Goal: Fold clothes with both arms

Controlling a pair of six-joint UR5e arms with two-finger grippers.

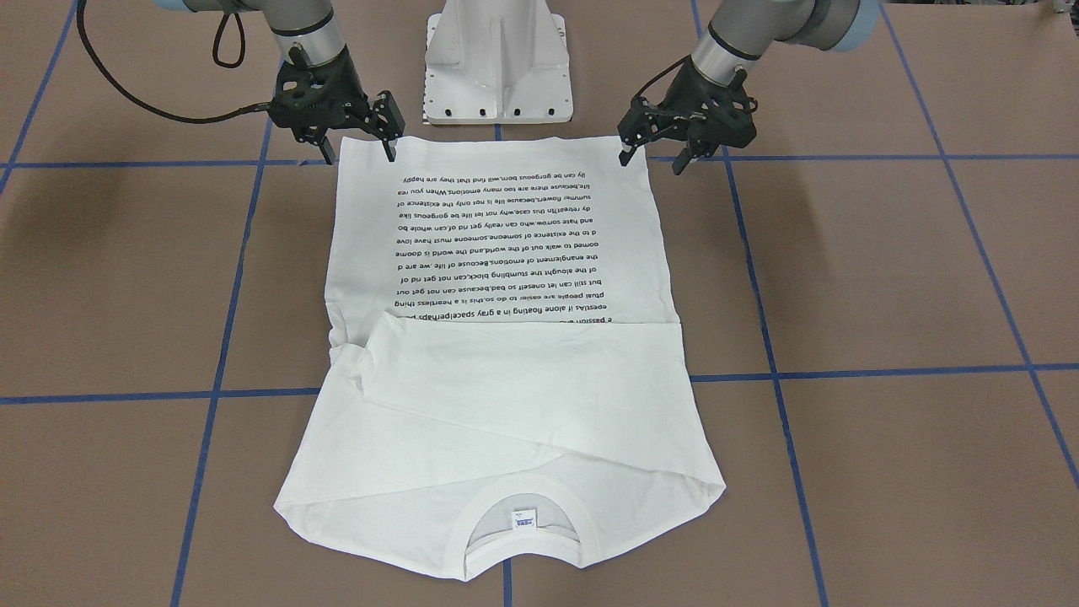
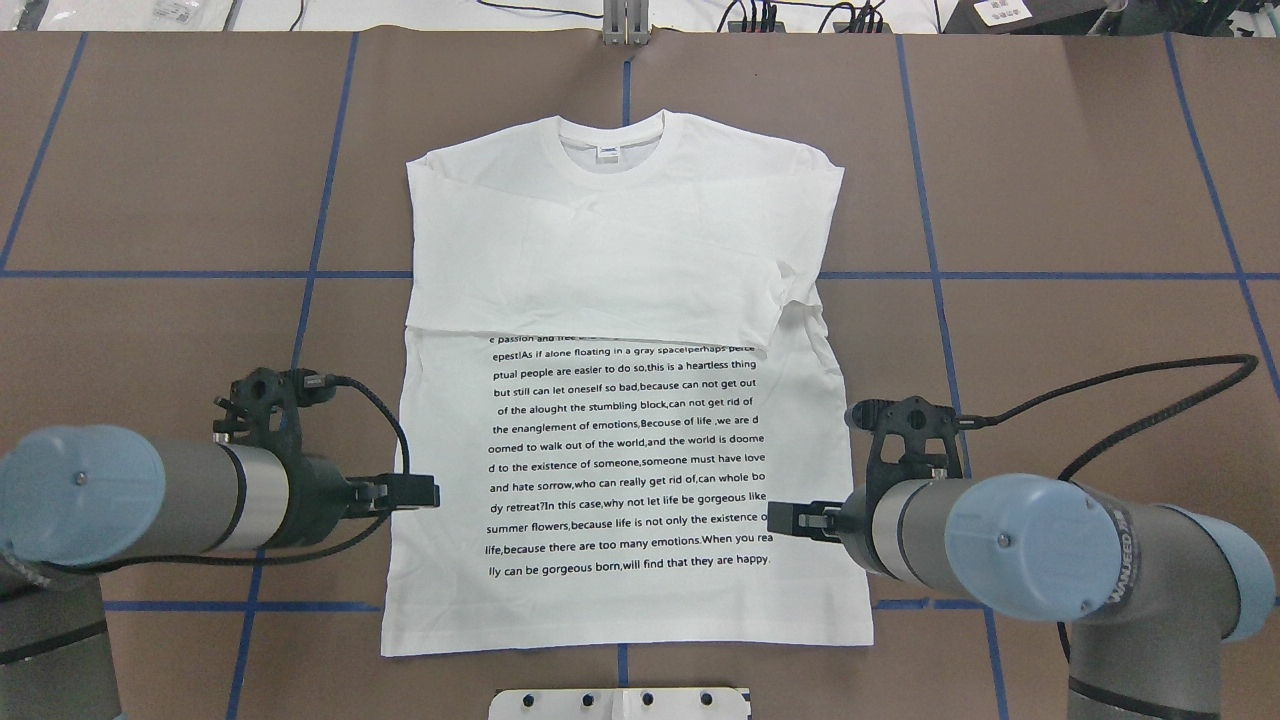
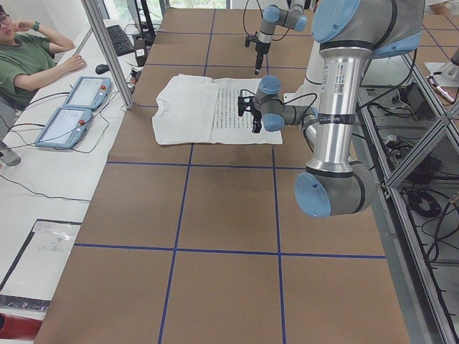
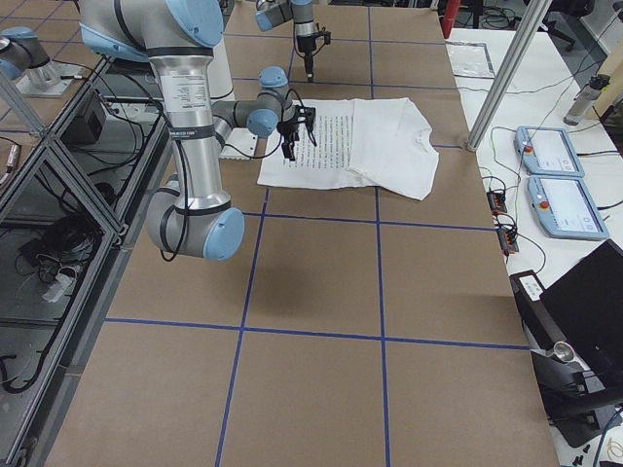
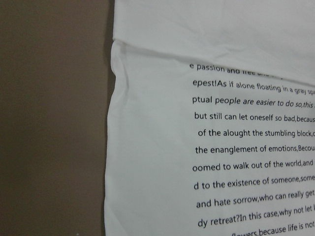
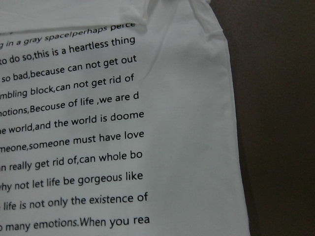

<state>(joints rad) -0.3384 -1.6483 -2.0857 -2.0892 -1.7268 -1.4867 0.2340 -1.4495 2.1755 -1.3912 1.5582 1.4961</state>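
The white shirt [image 2: 620,450] lies flat in the middle of the brown counter [image 2: 150,330]. Its neck label [image 2: 607,152] is at the far end. Its bottom edge [image 2: 620,648] is at the near end, close to the robot's white base [image 1: 497,67]. The side with the black words faces up. Both sleeves are folded in across the chest [image 2: 600,260] and cover the top lines of words.

The left pincer [image 1: 651,160] hangs by the shirt's left edge, near the bottom corner. The right pincer [image 1: 358,152] hangs by the right edge, on the other side. Both are spread wide and hold nothing. From the side views they look to be up in the air, not touching the cloth.

I think the sleeve step is done and the next fold is bottom to top. For that, each pincer must go down to its own corner and pinch the cloth. Then both must lift together and carry the bottom edge far, toward the neck.
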